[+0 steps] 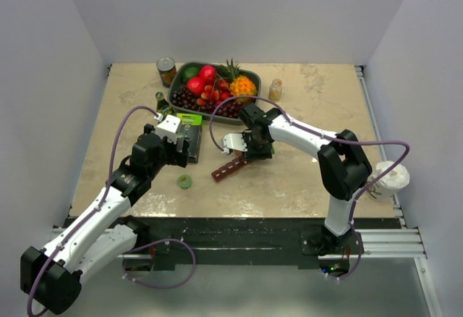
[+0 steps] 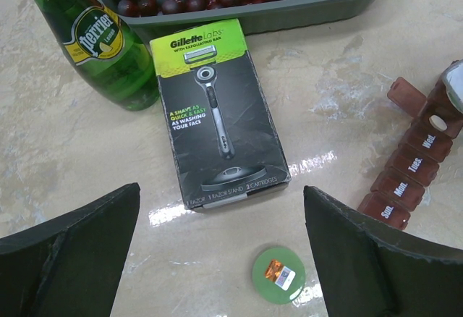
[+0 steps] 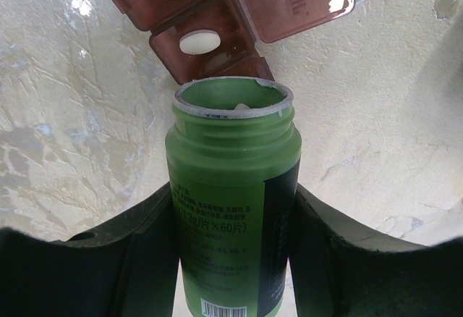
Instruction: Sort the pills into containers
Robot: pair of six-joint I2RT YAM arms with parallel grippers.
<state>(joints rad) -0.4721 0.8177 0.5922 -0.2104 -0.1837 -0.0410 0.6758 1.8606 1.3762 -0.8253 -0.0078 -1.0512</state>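
The right gripper [image 3: 231, 208] was clamped on an uncapped green pill bottle [image 3: 231, 143], with the bottle mouth just beside the open compartment of the maroon pill organiser [image 1: 230, 166]. The organiser lay on the table [image 1: 304, 107] near the razor box [image 2: 213, 114], with 1 lid [image 3: 296, 2] open and 1 white pill [image 3: 199, 42] inside. The left gripper [image 2: 221, 205] hovered with fingers apart, holding nothing, near a green cap [image 2: 278, 273].

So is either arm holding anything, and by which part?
The right end effector grips an open green bottle by its labelled body, below the neck. The left end effector is open, holding nothing.
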